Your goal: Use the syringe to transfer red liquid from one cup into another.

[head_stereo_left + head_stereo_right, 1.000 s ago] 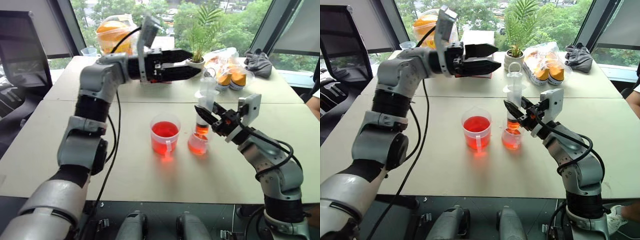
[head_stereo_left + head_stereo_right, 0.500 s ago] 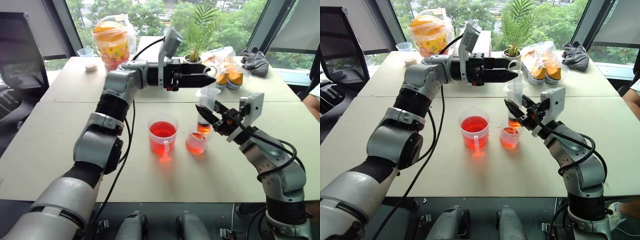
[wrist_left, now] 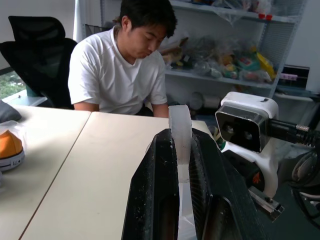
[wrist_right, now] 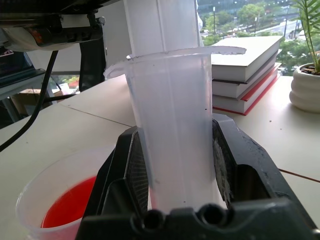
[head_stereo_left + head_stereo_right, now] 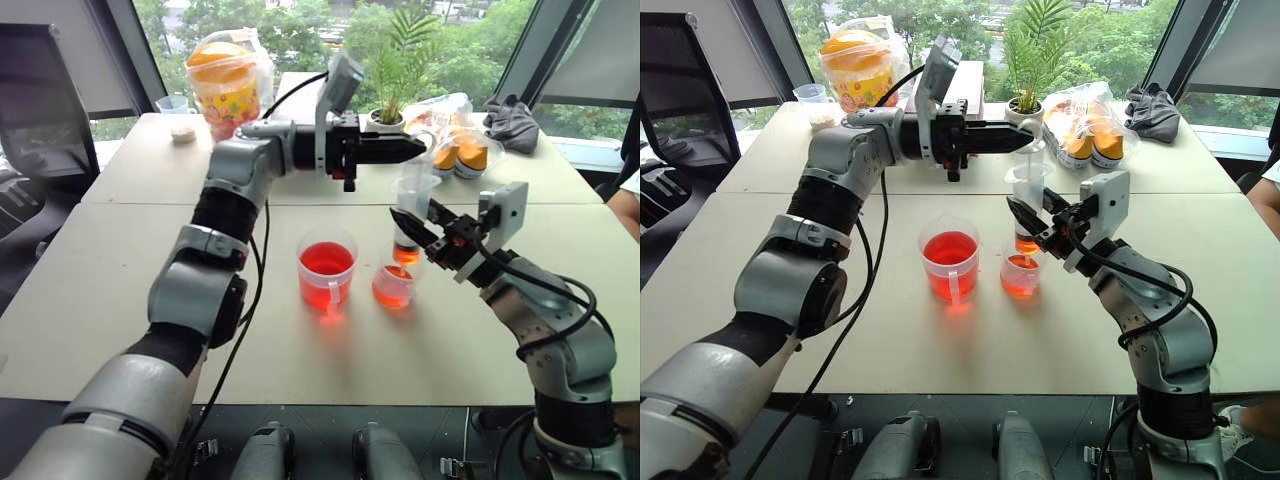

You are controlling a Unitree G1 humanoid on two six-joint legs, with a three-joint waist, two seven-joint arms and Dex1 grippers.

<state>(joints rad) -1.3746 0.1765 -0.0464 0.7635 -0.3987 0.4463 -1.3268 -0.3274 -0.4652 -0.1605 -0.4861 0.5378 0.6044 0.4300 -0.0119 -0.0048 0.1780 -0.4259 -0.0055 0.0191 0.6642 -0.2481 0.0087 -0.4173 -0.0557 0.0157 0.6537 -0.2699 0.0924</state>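
Observation:
The syringe (image 5: 411, 200) stands upright with its nozzle pointing down over the smaller cup (image 5: 392, 286). Red liquid (image 5: 405, 255) glows in the bottom of its barrel. My right gripper (image 5: 408, 224) is shut on the clear barrel (image 4: 170, 125). My left gripper (image 5: 424, 148) reaches in level from the left and is shut on the white plunger top (image 3: 180, 135). The larger handled cup (image 5: 325, 272) stands just left of the smaller one. It holds much red liquid (image 5: 951, 250), and the smaller cup holds a little.
The back of the table holds a potted plant (image 5: 398, 70), stacked books (image 4: 250, 65), an orange-filled container (image 5: 228, 75), bagged orange-capped items (image 5: 460, 150) and a dark cloth (image 5: 515, 125). A person (image 3: 120, 65) sits at the table's right side. A black chair (image 5: 40, 100) stands at the left.
My left gripper moved right to the syringe's top and closed from wide open onto the plunger. The right gripper kept the barrel in place over the smaller cup.

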